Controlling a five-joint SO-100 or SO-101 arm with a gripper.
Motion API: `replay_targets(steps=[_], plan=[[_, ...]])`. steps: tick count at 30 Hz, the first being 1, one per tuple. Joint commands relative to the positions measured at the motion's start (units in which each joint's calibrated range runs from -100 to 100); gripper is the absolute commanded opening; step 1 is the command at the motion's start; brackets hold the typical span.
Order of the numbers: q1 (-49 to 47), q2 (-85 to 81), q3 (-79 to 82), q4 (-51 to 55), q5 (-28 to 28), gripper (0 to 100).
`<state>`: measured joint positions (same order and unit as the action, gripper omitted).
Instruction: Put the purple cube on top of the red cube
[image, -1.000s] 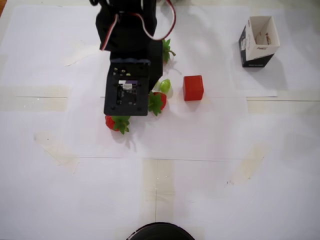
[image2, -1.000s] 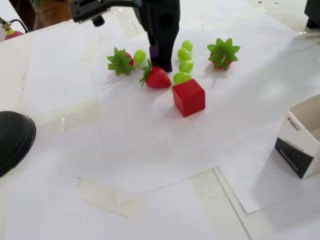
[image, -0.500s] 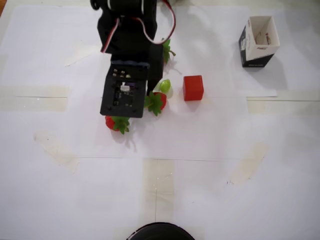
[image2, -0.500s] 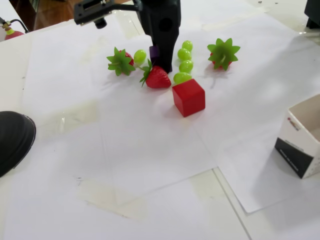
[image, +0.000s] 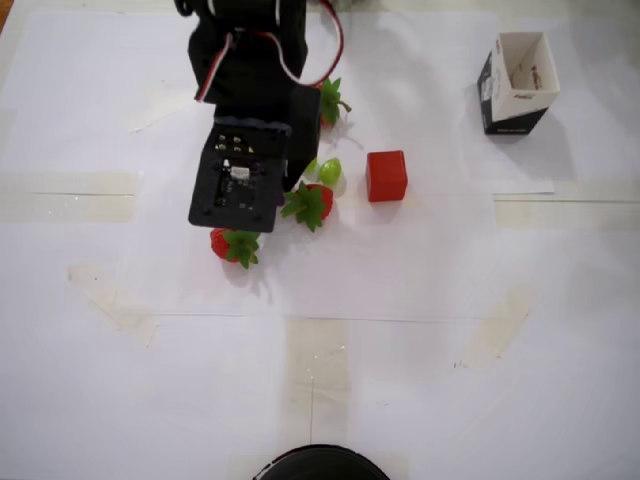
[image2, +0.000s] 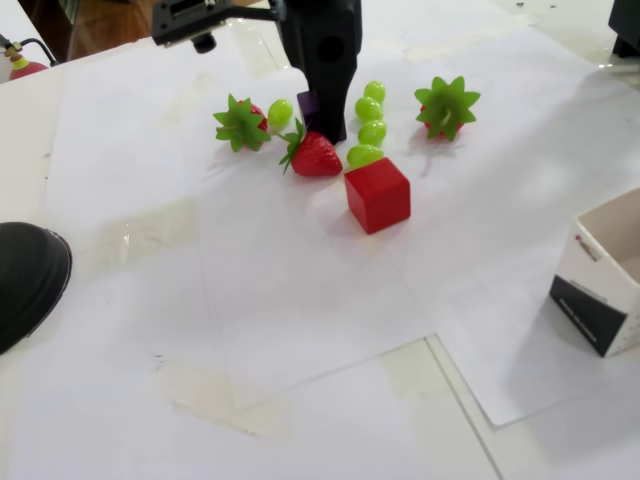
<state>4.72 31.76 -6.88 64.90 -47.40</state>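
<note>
Only a sliver of the purple cube (image2: 307, 107) shows in the fixed view, pinched at the tip of my black gripper (image2: 318, 128), which is shut on it. The cube sits low, right behind a strawberry (image2: 314, 155); whether it touches the paper I cannot tell. In the overhead view the arm (image: 245, 150) hides the cube. The red cube (image2: 377, 194) (image: 386, 176) stands alone on the white paper, just in front and to the right of the gripper in the fixed view.
Strawberries (image: 236, 245) (image: 312, 203) (image: 330, 100) and several green grapes (image2: 370, 125) crowd around the gripper. An open cardboard box (image: 518, 82) stands at the overhead view's upper right. A black round object (image2: 25, 280) sits at the fixed view's left edge.
The arm has tilted a little, its wrist module shifting left in the overhead view. The purple cube has risen very slightly in the gripper. The red cube has not moved.
</note>
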Motion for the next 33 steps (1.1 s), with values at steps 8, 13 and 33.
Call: replay_targets(steps=[8, 13, 33], plan=[[0.72, -12.33, -5.94, 5.69, 2.2, 12], [1.75, -15.77, -11.85, 11.41, 2.39, 11], [-17.37, -23.59, -5.58, 11.24, -1.07, 12]])
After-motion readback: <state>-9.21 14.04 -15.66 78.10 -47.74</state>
